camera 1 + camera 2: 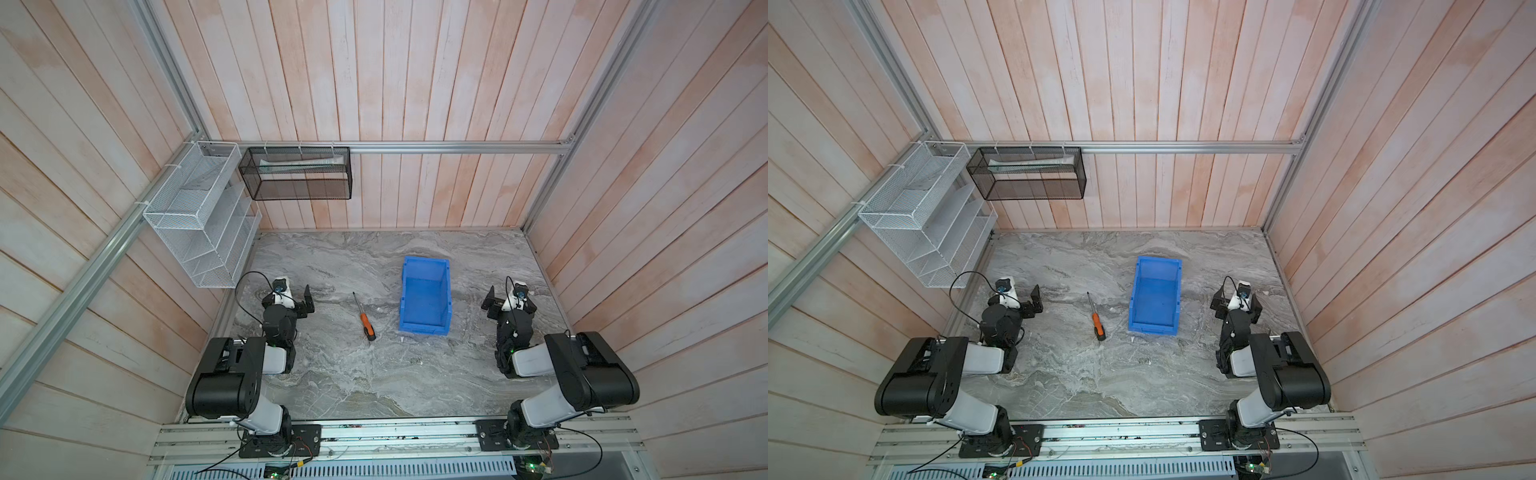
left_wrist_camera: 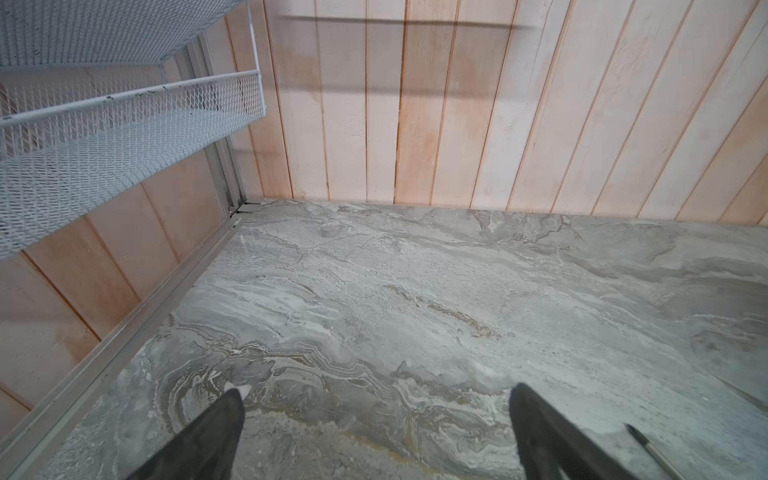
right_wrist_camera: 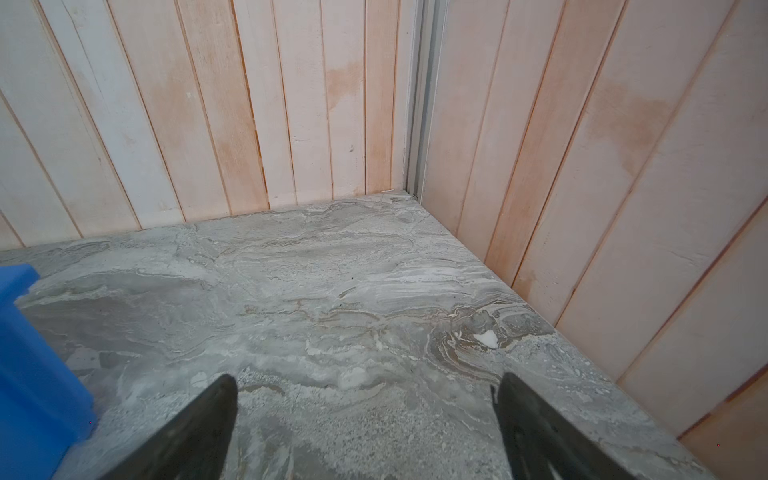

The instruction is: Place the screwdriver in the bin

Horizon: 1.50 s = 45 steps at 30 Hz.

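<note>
The slim screwdriver with an orange handle, black butt end and thin dark metal shaft lies flat on the grey marble-patterned desk in both top views. It sits just left of the rectangular bright blue plastic bin and does not touch it. Its shaft points far and slightly left, and its butt end points near. The bin stands upright near the middle of the desk with its lower cut-away front on the near side.

The left end effector hovers over the left part of the desk, well left of the screwdriver. Its fingers are spread wide with nothing between them, and only the end of the shaft shows in the left wrist view, outside the fingers. The right end effector sits to the right of the bin, also spread wide and holding nothing, with a blue wall of the bin visible in its wrist view.
</note>
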Available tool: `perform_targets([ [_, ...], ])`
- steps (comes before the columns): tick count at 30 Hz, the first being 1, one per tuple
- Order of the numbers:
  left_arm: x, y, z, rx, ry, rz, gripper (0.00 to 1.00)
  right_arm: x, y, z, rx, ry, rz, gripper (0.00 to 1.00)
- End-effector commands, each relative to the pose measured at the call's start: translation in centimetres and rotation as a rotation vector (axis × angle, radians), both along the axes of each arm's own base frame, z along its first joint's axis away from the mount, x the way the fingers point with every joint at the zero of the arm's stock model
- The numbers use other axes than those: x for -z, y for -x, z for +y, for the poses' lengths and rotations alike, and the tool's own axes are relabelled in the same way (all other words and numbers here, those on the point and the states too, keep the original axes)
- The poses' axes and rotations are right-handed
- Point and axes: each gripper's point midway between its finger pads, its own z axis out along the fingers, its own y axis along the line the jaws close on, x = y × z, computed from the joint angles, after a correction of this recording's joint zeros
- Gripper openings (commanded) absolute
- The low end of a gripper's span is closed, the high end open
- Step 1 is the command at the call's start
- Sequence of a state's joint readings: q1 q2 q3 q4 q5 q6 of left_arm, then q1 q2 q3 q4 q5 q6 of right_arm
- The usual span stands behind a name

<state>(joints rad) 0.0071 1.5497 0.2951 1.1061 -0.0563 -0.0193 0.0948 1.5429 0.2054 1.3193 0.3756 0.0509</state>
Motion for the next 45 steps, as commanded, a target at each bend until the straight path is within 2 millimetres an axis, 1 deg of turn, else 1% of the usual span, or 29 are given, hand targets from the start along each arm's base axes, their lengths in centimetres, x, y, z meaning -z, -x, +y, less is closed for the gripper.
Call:
perform_targets([
  [1, -0.1, 0.1, -0.1, 0.006, 0.004, -0.004, 1.00, -0.2, 0.0, 0.1, -0.006, 0.000, -0.014, 0.98],
  [24, -0.3, 0.3, -0.1, -0.007, -0.010, -0.014, 1.00, -0.2, 0.1, 0.0, -0.005, 0.000, -0.013, 0.98],
  [26, -0.7, 0.9, 0.3, -0.044, -0.007, -0.038, 1.00, -0.3, 0.1, -0.1, 0.002, 0.000, -0.018, 0.98],
  [29, -2.2, 2.4, 1.8, -0.135, 0.023, -0.091, 1.00, -0.6, 0.3, -0.3, 0.020, -0.003, -0.027, 0.98],
  [32, -4.0, 3.4, 1.8, -0.185, 0.009, -0.117, 1.00, -1.0, 0.7, 0.1, 0.002, 0.009, -0.043, 0.98],
  [34, -5.5, 3.7, 1.9, -0.248, 0.018, -0.111, 1.00, -1.9, 1.0, 0.4, 0.012, 0.041, -0.060, 0.98],
  [35, -6.2, 3.8, 2.2, -0.284, 0.066, -0.104, 1.00, -2.6, 1.1, 0.2, 0.077, 0.050, -0.050, 0.98],
  [37, -7.3, 4.1, 2.6, -0.333, 0.202, -0.085, 1.00, -4.3, 1.0, 1.1, 0.068, 0.078, -0.048, 0.98],
  [39, -8.5, 4.8, 2.5, -0.343, 0.303, -0.079, 1.00, -6.8, 2.2, 0.9, 0.109, 0.020, -0.136, 0.98],
  [41, -9.8, 5.5, 2.3, -0.325, 0.341, -0.114, 1.00, -8.3, 2.6, 1.0, 0.106, -0.059, -0.162, 0.98],
  [43, -10.9, 6.2, 2.0, -0.301, 0.393, -0.152, 1.00, -10.2, 3.1, 0.6, 0.127, -0.156, -0.186, 0.98],
  [44, -11.2, 6.7, 2.1, -0.307, 0.467, -0.168, 1.00, -11.5, 3.2, 0.9, 0.100, -0.192, -0.207, 0.98],
  [45, -11.0, 7.3, 2.4, -0.333, 0.571, -0.184, 1.00, -13.0, 3.5, 1.4, 0.057, -0.224, -0.236, 0.98],
])
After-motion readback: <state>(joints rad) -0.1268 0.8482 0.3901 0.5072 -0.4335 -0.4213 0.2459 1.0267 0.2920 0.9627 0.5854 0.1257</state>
